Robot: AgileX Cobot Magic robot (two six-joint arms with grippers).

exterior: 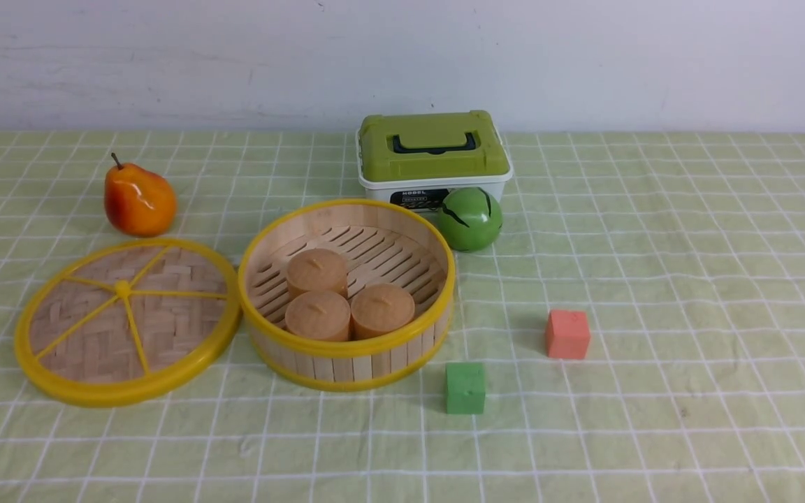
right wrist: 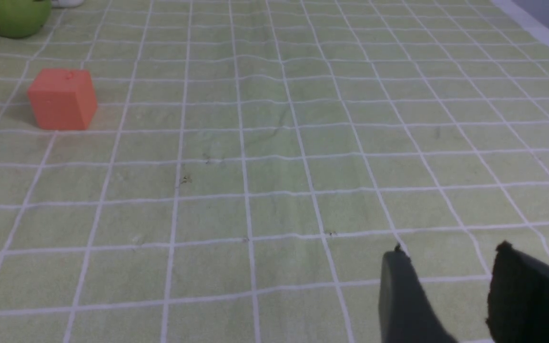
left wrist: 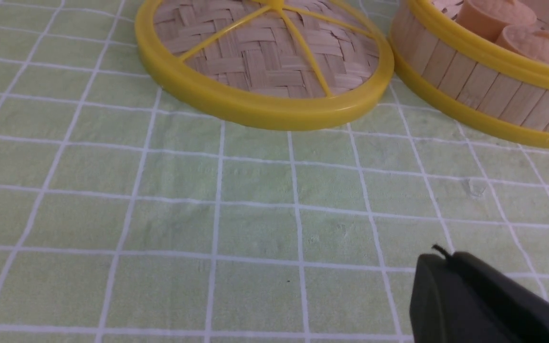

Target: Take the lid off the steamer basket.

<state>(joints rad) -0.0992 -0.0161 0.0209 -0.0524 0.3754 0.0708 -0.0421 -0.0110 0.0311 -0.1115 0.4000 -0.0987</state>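
We see bare cloth across the right quarter and lower strip of the front frame. Left of centre, the lid (exterior: 126,321) and steamer basket (exterior: 346,293) touch, leaving no gap. Two cubes, green (exterior: 465,388) and red (exterior: 567,334), sit lower centre, apart.

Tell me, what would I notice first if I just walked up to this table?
Probably the steamer basket in the middle of the green checked cloth, open, with three tan buns inside. Its lid lies flat on the cloth just to its left, and a shiny orange pear sits behind the lid.
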